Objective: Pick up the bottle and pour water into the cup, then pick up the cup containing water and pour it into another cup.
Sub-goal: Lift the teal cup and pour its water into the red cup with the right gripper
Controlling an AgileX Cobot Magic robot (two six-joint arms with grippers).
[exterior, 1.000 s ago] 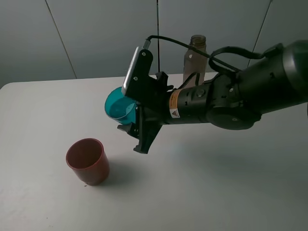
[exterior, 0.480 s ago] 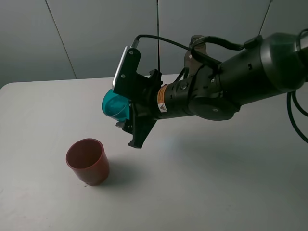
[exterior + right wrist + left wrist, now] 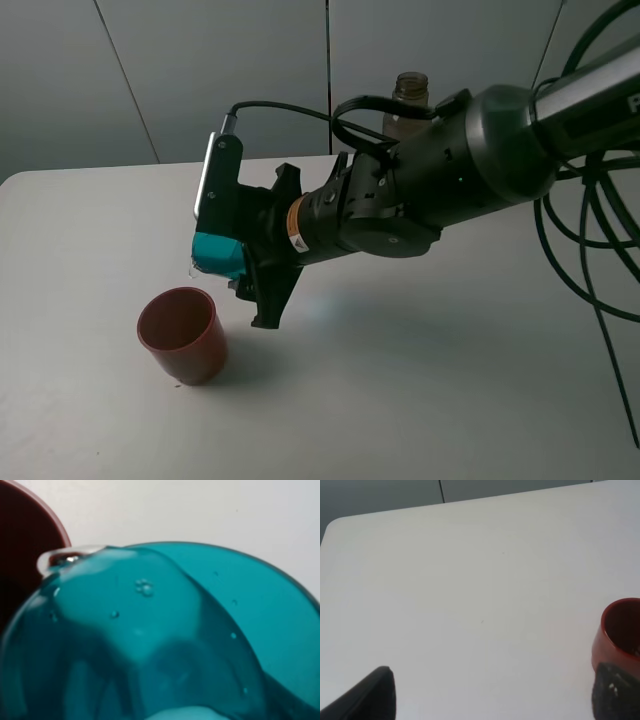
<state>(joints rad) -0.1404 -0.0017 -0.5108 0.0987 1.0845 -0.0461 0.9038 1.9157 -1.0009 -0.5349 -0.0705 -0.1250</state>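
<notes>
My right gripper (image 3: 240, 266) reaches across to the left and is shut on the teal cup (image 3: 217, 257). It holds the cup tilted on its side, mouth toward the red-brown cup (image 3: 182, 335), just above and to the right of that cup's rim. In the right wrist view the teal cup (image 3: 165, 640) fills the frame, water bulges at its lip (image 3: 70, 558), and the red-brown cup (image 3: 22, 565) lies just beyond. The bottle (image 3: 409, 102) stands upright at the back, mostly hidden behind the right arm. My left gripper (image 3: 495, 697) is open and empty, low over the table beside the red-brown cup (image 3: 619, 630).
The white table (image 3: 420, 380) has a rounded left edge. The right arm's bulky body (image 3: 440, 190) spans the middle of the table, and its black cables (image 3: 600, 230) loop at the right. A grey panelled wall stands behind.
My right arm has carried the teal cup left and down toward the red-brown cup and tipped it further over. The red-brown cup and the bottle have not moved.
</notes>
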